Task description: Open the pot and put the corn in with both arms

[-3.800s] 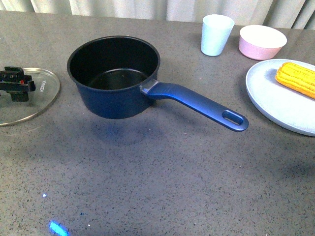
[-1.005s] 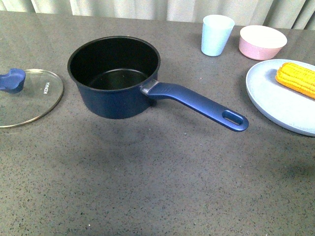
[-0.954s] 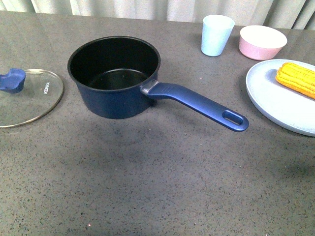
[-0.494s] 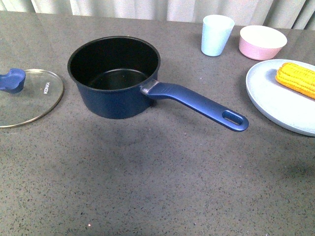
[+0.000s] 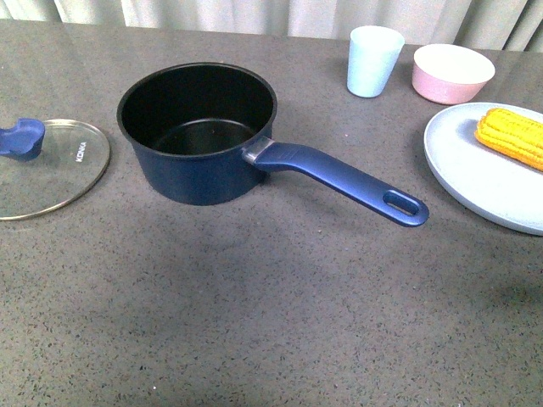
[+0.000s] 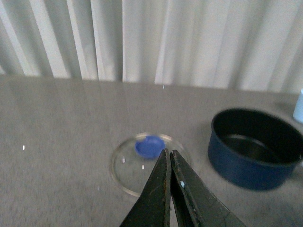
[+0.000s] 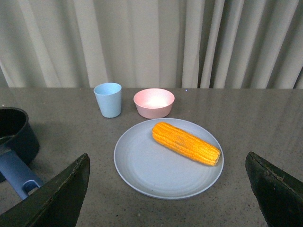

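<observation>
The dark blue pot (image 5: 197,136) stands uncovered on the grey table, its black inside bare, its long handle (image 5: 344,181) pointing right and toward me. Its glass lid (image 5: 47,170) with the blue knob (image 5: 23,138) lies flat to the pot's left. The corn (image 5: 511,136) rests on a pale plate (image 5: 475,178) at the right. Neither arm shows in the front view. My left gripper (image 6: 168,152) is shut and empty, held above and short of the lid (image 6: 130,165). My right gripper (image 7: 168,182) is wide open, hovering back from the corn (image 7: 186,143) on the plate (image 7: 147,172).
A pale blue cup (image 5: 373,59) and a small pink bowl (image 5: 452,72) stand at the back, behind the plate. Light curtains hang beyond the table's far edge. The pot (image 7: 14,137) sits beside the plate in the right wrist view.
My left gripper, earlier at the lid's knob at the left edge, has left the front view and the lid stays on the table. Over the last second only my left gripper has moved, slowly.
</observation>
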You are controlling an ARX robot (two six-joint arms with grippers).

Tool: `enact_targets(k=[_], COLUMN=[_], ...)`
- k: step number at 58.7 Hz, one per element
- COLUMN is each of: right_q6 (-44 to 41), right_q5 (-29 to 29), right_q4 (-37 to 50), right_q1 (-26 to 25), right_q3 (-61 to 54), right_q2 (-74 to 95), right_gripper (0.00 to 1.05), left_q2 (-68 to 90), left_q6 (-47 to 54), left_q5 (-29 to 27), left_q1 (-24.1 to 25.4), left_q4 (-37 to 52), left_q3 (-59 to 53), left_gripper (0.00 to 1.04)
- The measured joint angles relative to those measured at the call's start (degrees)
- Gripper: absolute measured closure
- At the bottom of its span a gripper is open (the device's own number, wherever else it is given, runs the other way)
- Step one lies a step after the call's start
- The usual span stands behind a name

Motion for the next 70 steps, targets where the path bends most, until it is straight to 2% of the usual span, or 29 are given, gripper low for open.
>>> enact_targets(k=[30,59,64,67,70], right_q6=[0.0,0.0,0.15,3.85,4.26], right_q5=[-0.02,-0.02,0.04,-1.79,-4.57], right_q4=[0.0,0.0,-0.42,-14.25,-16.44], right_q1=[0.0,0.0,0.0,-2.54,-6.84], right_q3=[0.0,0.0,0.17,5.97,9.55], right_q2=[0.0,0.0,0.33,9.68,21.18], right_gripper=[0.09,0.09,0.09,0.09,0.09], left_q2=[-0.09,-0.09,-0.09,-0.09,-0.09], left_q6=[-0.07,-0.02,0.0,0.0,0.0], left_q5=[-0.02,-0.04,-0.02,-0.04,-0.02], left_q1=[-0.04,-0.04,-0.04,-0.04,-0.04], left_q4=[-0.37,-0.37,-0.37,-0.37,-0.37], left_q3=[0.0,0.0,0.0,0.0,0.0], left_gripper=[1.01,0.09,0.09,0.09,0.09])
